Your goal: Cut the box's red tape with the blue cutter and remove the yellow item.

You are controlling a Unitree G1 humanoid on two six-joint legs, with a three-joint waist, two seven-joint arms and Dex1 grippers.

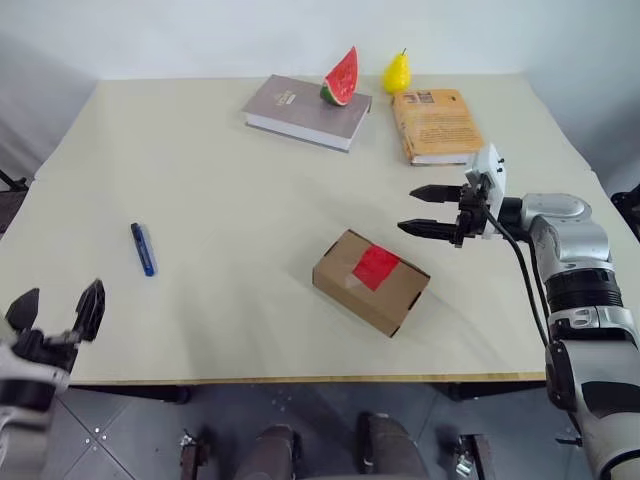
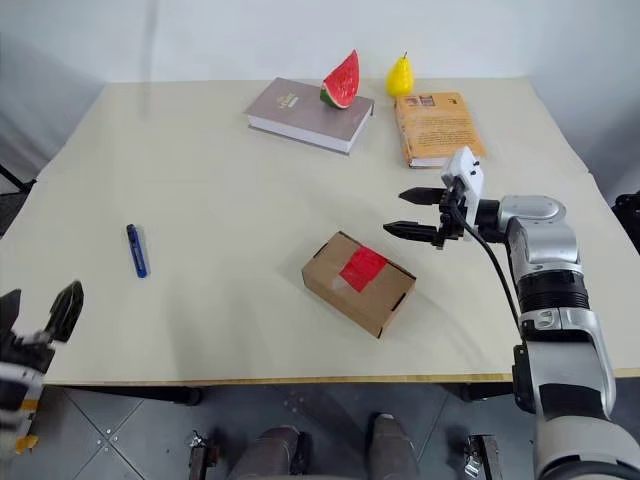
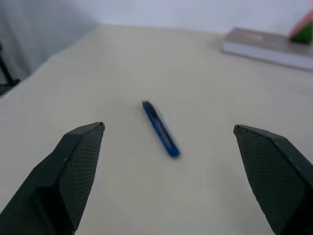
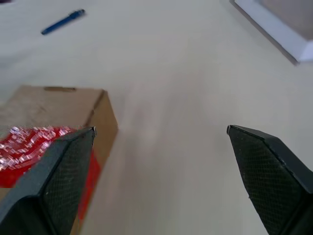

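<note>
Left gripper (image 1: pixel 55 308) at the near left edge of the table (image 1: pixel 200 180), fingers spread wide, nothing between them; in its wrist view the cutter (image 3: pixel 160 129) lies ahead and about midway between the two fingers, still apart from them, flat on the table.

Cutter (image 1: pixel 143 248) on the left half of the table, well apart from the box; long axis runs near-to-far with a slight slant, so seen from the left gripper it lies close to end-on; judgement: the fingers would close across the thin shaft more easily than along it, and the wrist may want little turning.

Left arm plainly the nearer to the cutter; right arm is across the table from it.

Box (image 1: pixel 371 281) near the table's middle, a little right, flaps closed; tape (image 1: pixel 376 266) uncut across the top seam; yellow item presumably inside, cannot be seen.

Right gripper (image 1: pixel 424 210) just beyond the box's far right corner, above the table, fingers wide apart and empty, pointing left; not touching the box.

Judgement: first step in hand, fetching the cutter; cutting not yet begun.

Far edge: grey book (image 1: pixel 305 110) with melon slice (image 1: pixel 341 77) on it, pear (image 1: pixel 397 72), orange book (image 1: pixel 436 124).
</note>
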